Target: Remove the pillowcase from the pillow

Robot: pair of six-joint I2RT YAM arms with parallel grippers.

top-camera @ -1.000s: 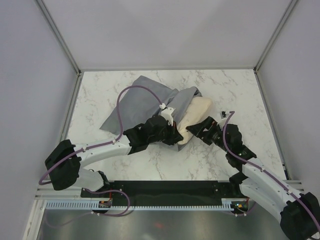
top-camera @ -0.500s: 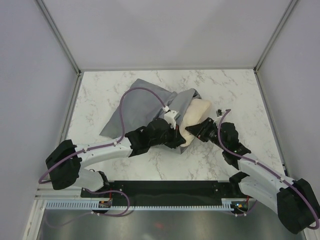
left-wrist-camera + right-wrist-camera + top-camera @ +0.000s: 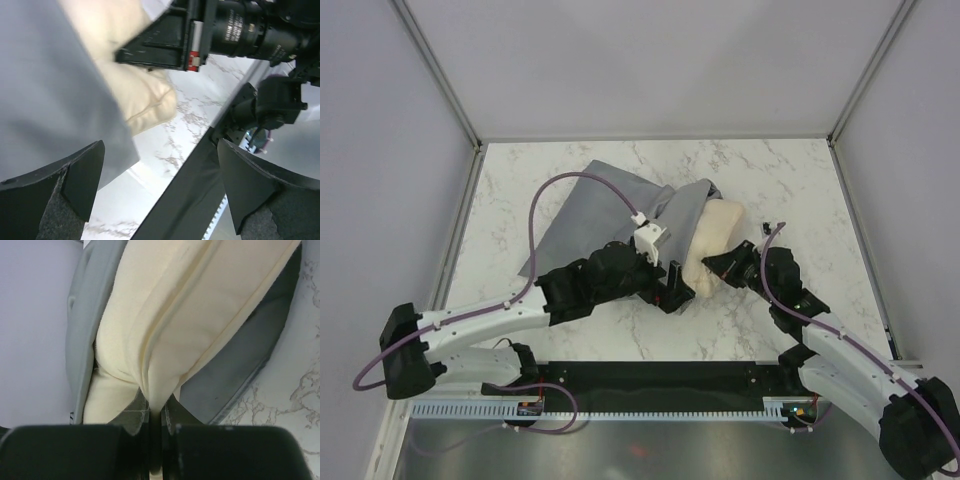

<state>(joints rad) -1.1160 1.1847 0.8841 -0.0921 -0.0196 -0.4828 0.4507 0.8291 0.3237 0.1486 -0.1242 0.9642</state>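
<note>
Two arms are meeting over the marble table [image 3: 800, 180], near its middle. The right gripper [image 3: 156, 432] is pinching a fold of the cream pillow [image 3: 715, 235], which is sticking part-way out of the right end of the grey pillowcase [image 3: 595, 210]. The left gripper [image 3: 160, 145] is hovering with fingers spread wide, just beside the case's open edge, grasping nothing. The pulling-apart step seems to be under way. Next, the left gripper needs to close on the grey hem, so that cloth and pillow can be drawn in opposite directions.
</note>
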